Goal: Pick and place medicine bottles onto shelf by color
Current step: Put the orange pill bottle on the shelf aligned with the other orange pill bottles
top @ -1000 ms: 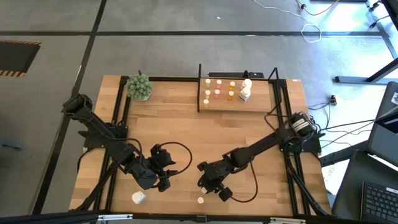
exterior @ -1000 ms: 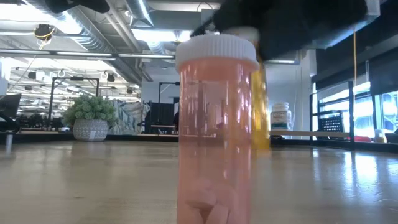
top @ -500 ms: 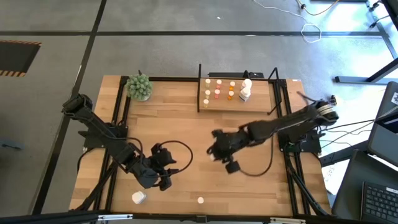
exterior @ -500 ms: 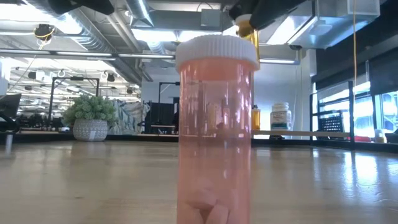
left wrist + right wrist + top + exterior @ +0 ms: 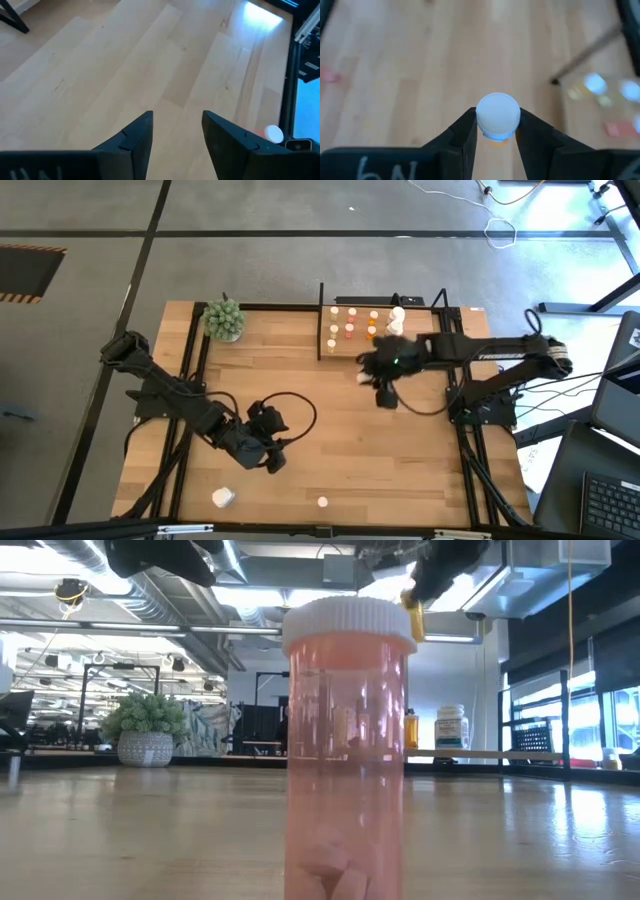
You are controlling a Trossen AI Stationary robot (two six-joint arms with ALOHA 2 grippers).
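Right gripper (image 5: 495, 131) high over table, just in front of shelf (image 5: 385, 345), fingers pinching white-capped orange bottle (image 5: 497, 117). Left gripper (image 5: 177, 132) well above near-left tabletop, fingers spread, nothing between. Pink bottle (image 5: 348, 740) stands at near edge (fills low view). White bottle (image 5: 222, 497) lies near left corner. Green plant ball (image 5: 224, 319) at far left, well clear of the arms.

Sitting at the eleven o'clock corner of the wooden tabletop (image 5: 330, 420): a green spiky plant ball (image 5: 224, 319), seen level as leafy greenery in a pale patterned pot (image 5: 146, 748). Running along the table's nine and three o'clock edges: black metal frame rails (image 5: 186, 370). Lying on the grey floor toward one o'clock: loose white cables (image 5: 505, 225). Overhead in the room behind: ceiling ducts and pipes (image 5: 150, 590).
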